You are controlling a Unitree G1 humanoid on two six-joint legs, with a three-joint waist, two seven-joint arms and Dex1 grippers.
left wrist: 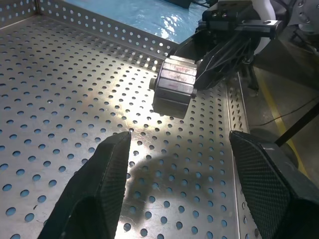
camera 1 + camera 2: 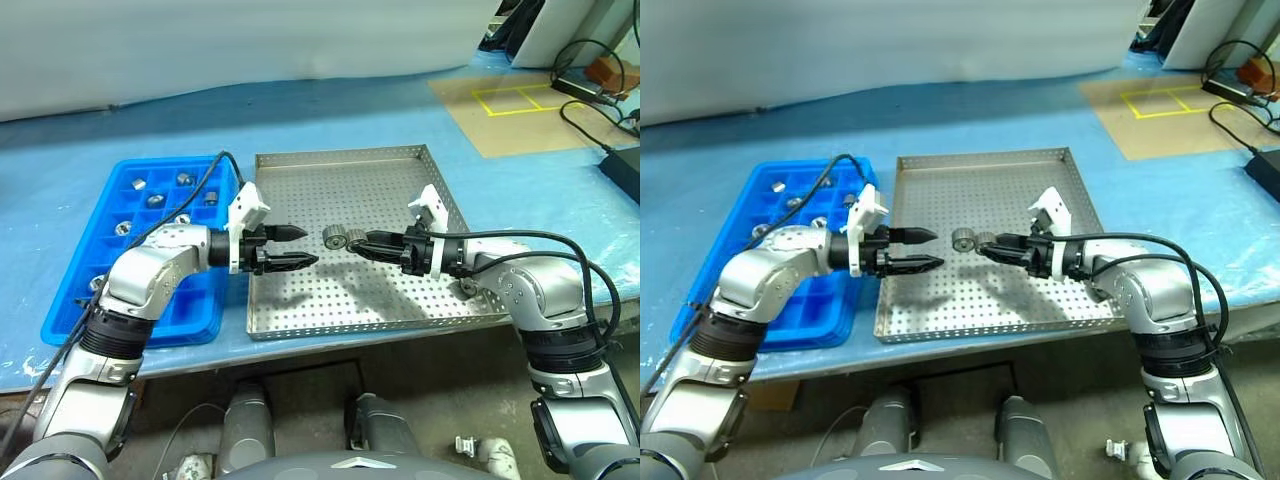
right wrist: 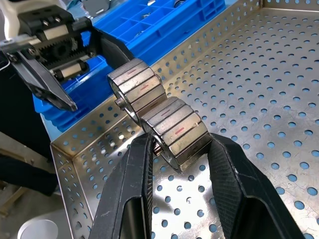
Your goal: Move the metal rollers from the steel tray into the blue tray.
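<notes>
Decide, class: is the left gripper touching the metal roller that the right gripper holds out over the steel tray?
Apart. The left wrist view shows the left gripper open, with bare steel tray floor between its fingers and the metal roller held by the right gripper.

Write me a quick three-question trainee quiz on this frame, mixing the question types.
1. True or false: the right pincer is shut on a metal roller piece held above the steel tray.
2. The left pincer is: A) shut on a roller, B) open with nothing between its fingers, C) resting inside the blue tray.
3. In one word, which way do the two pincers point relative to each other?

Key: 1 true. 2 B. 3 Towards; their tips face each other over the steel tray, with the roller piece between them.
</notes>
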